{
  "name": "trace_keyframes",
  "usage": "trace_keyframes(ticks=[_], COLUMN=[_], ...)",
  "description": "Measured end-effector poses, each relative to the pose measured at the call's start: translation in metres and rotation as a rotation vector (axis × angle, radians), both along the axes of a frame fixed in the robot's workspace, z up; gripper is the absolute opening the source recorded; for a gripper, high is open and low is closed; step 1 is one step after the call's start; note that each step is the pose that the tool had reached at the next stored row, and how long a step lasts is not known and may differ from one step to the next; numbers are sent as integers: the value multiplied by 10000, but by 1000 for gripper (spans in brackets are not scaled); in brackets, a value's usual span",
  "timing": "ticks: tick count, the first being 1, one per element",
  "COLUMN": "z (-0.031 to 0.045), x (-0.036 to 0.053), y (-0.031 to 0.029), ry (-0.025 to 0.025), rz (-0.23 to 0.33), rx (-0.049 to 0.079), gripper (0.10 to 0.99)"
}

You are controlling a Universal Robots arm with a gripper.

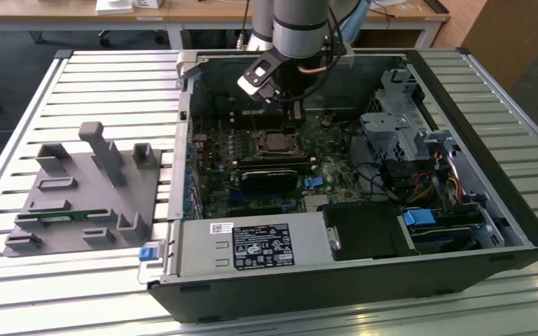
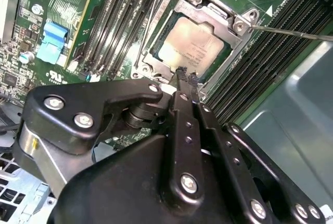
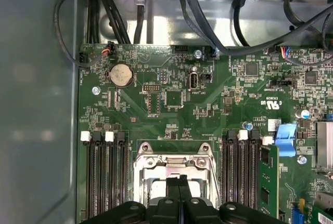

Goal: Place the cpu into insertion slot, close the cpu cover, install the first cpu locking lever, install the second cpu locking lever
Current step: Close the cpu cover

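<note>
The cpu (image 2: pixel 195 44) lies flat in the insertion slot (image 1: pixel 274 143) on the green motherboard, its pale metal top showing. The cpu cover (image 2: pixel 237 24), a silvery frame with a square window, lies down around it. A thin metal locking lever (image 2: pixel 291 33) runs out from one corner of the socket; whether it is latched I cannot tell. My gripper (image 2: pixel 184 74) hovers just over the socket's edge, shut, with its black fingers pressed together and nothing between them. The exterior view has the gripper (image 1: pixel 291 117) inside the case, above the socket. In the first wrist view the gripper (image 3: pixel 179 182) overlaps the cover (image 3: pixel 156 164).
The open computer case (image 1: pixel 493 210) stands on a slatted table. Memory slots (image 3: pixel 106 177) flank the socket on both sides. Cables (image 3: pixel 197 11) cross near the case wall. A drive cage (image 1: pixel 400 126) and power supply (image 1: pixel 250 245) stand close by. A grey fixture tray (image 1: pixel 82 189) sits at the exterior view's left.
</note>
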State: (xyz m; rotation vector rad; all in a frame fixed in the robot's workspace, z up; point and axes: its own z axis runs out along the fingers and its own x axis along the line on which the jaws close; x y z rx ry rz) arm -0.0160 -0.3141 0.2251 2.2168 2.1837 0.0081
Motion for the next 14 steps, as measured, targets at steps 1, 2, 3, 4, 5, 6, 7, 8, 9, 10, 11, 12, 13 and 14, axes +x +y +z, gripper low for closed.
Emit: trace_keyframes(ticks=[1, 2, 3, 4, 5, 6, 7, 8, 9, 10, 11, 12, 13, 14], z=[-5, -11, -17, -24, -33, -45, -60, -78, -96, -111, -118, -121, -123, -125], x=[-6, -15, -29, -47, -70, -88, -94, -95, -95, -95, -96, -100, -118, -140], y=[0, 0, 0, 0, 0, -2, -2, -2, -3, -2, -2, -3, -3, -2], ry=[0, 1, 1, 1, 1, 1, 12, 31, 51, 68, 70, 72, 72, 72], rz=[0, 1, 2, 4, 5, 10, 13, 15, 16, 15, 14, 13, 16, 21], rx=[0, -1, 0, -1, -1, -1, -1, -2, -2, 0, 0, 3, 5, 5], gripper=[106, 106, 106, 106, 106, 106, 106, 106, 106, 106, 106, 106, 106, 106])
